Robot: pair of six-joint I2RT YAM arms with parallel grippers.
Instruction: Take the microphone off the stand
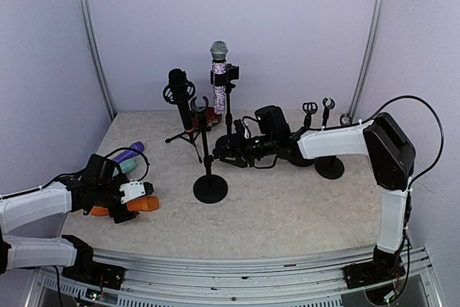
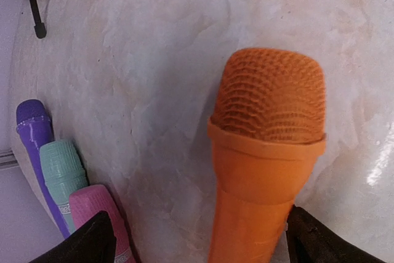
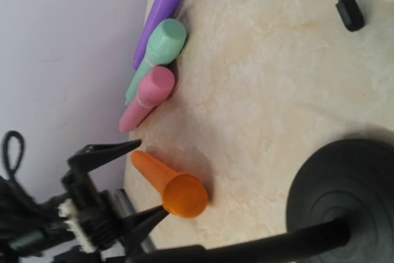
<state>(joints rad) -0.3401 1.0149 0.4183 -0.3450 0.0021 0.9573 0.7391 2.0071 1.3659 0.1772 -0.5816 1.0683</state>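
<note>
The orange microphone (image 2: 268, 146) lies flat on the surface (image 1: 287, 206), beside a row of pastel microphones (image 3: 161, 44). It was probably put there to keep it well apart from the empty stand (image 1: 210, 188). The left end effector (image 3: 152, 177) straddles it, fingers spread wide, gripping nothing. The right end effector (image 1: 228, 150) sits by the stand's pole, perhaps bracing it. I cannot tell whether it is clamped.
</note>
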